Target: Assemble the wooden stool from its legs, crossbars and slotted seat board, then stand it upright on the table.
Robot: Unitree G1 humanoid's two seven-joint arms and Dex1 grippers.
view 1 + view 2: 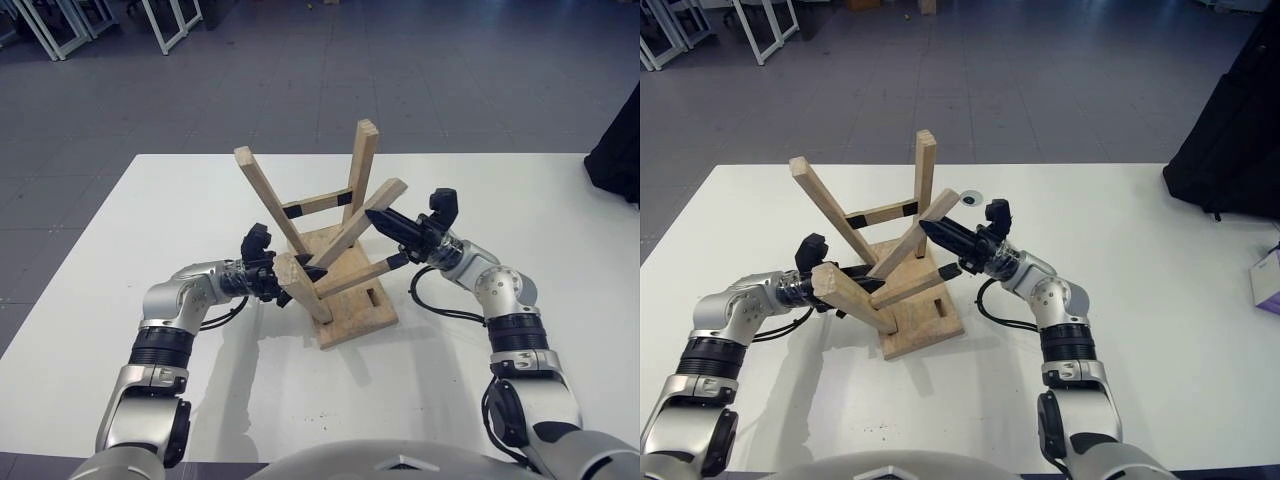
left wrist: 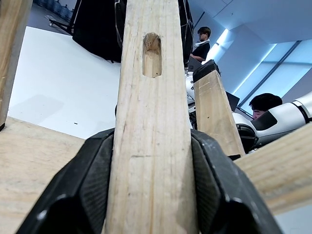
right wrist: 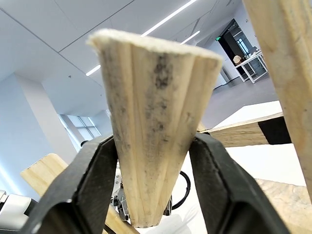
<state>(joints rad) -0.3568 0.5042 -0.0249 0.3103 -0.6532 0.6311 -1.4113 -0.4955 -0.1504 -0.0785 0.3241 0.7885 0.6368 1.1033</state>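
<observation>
The pale wooden slotted seat board [image 1: 365, 318] lies flat near the middle of the white table [image 1: 180, 200], with wooden legs pointing up from it — the half-built stool is upside down. The left hand [image 1: 284, 277] is clamped on the leaning leg [image 1: 312, 300] near its lower end. In the left wrist view, an oval mortise [image 2: 152, 53] is cut into that leg's face. The right hand [image 1: 378, 218] is closed around the leaning leg [image 1: 350, 230] near its upper end. A black-tipped wooden crossbar [image 1: 318, 205] joins the slanted left rear leg [image 1: 268, 195] and the upright right rear leg [image 1: 362, 165]. A second crossbar [image 1: 352, 275] runs low from beside the front leg toward the right hand. One narrow slot [image 1: 372, 297] shows in the board. The leaning leg's lower end is partly hidden behind the front leg.
</observation>
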